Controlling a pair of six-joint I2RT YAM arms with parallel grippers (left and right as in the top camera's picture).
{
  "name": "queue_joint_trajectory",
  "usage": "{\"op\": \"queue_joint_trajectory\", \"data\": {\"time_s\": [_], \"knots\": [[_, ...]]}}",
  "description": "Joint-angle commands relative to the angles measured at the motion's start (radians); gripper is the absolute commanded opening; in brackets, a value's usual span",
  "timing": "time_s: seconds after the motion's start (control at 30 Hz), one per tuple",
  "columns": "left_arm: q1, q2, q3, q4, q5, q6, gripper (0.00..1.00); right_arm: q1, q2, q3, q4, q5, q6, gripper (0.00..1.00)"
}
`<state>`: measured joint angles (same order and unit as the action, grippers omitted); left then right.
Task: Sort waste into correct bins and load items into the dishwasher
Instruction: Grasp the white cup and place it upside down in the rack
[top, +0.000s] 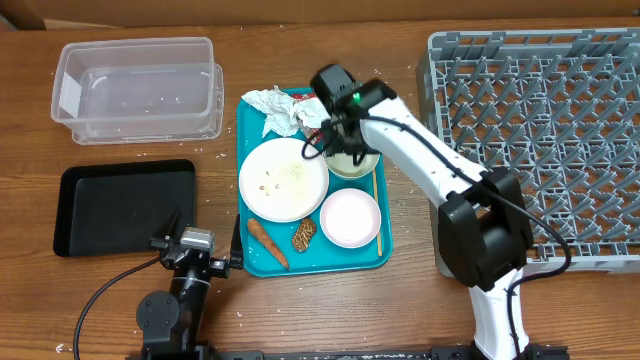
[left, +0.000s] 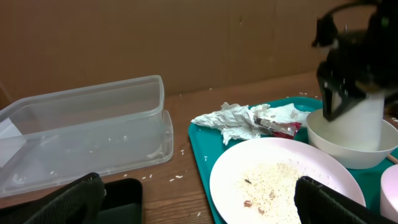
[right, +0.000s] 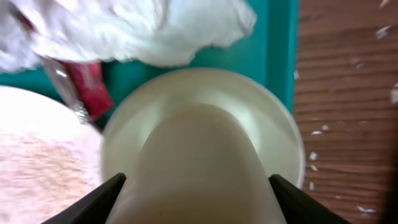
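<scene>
Nearest the lens, two dark fingers (left: 68, 202) of left hand (left: 199, 186), spread wide, nothing between them. Just left of that hand, black tray (top: 120, 205), flat on the counter (top: 300, 320). Ahead and to the left of it, tub (top: 140, 85), clear, with a white label (top: 70, 95) on its left end and a few white specks inside. Ahead and to the right of left hand, teal tray (top: 247, 225), carrying the rest.

At the tray's far end, just left of right hand (right: 198, 180), crumpled napkins (top: 275, 108), with red wrapper (left: 280, 129) poking out on the side toward that hand. Nearer left hand, plate (top: 250, 195), flat, strewn with rice grains (top: 290, 178). Right of left hand, by the tray's near edge, carrot (top: 268, 243), and just beside it lump (top: 304, 235), brown. Right of lump, bowl (top: 350, 217), upright.

Beyond that, over second bowl (left: 348, 152), right hand pointing down, pinching cup (right: 199, 162) by its sides. Cup upright, within second bowl's rim; cannot tell whether its base touches the bowl.

Well right of right hand, rack (top: 540, 120), grey, pegs upright, on the counter.
</scene>
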<state>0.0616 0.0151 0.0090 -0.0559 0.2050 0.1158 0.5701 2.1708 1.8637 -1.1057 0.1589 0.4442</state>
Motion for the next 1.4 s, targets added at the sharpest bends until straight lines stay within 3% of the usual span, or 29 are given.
{"op": "queue_joint_trajectory", "data": {"time_s": [0.0, 0.2, 0.37, 0.83, 1.13, 1.37], "knots": [[0.009, -0.004, -0.004, 0.0, -0.006, 0.017, 1.0, -0.019, -0.011, 0.183, -0.083, 0.045, 0.002, 0.65], [0.009, -0.004, -0.004, 0.0, -0.006, 0.017, 1.0, -0.124, -0.011, 0.475, -0.267, 0.115, 0.002, 0.65], [0.009, -0.004, -0.004, 0.0, -0.006, 0.017, 1.0, -0.306, -0.011, 0.615, -0.325, 0.143, -0.003, 0.66], [0.009, -0.004, -0.004, 0.0, -0.006, 0.017, 1.0, -0.865, 0.029, 0.594, -0.282, 0.069, -0.002, 0.66], [0.009, -0.004, -0.004, 0.0, -0.006, 0.017, 1.0, -1.093, 0.145, 0.594, -0.289, -0.096, -0.002, 0.66], [0.009, -0.004, -0.004, 0.0, -0.006, 0.017, 1.0, -1.15, 0.175, 0.595, -0.314, -0.121, -0.003, 0.95]]}}
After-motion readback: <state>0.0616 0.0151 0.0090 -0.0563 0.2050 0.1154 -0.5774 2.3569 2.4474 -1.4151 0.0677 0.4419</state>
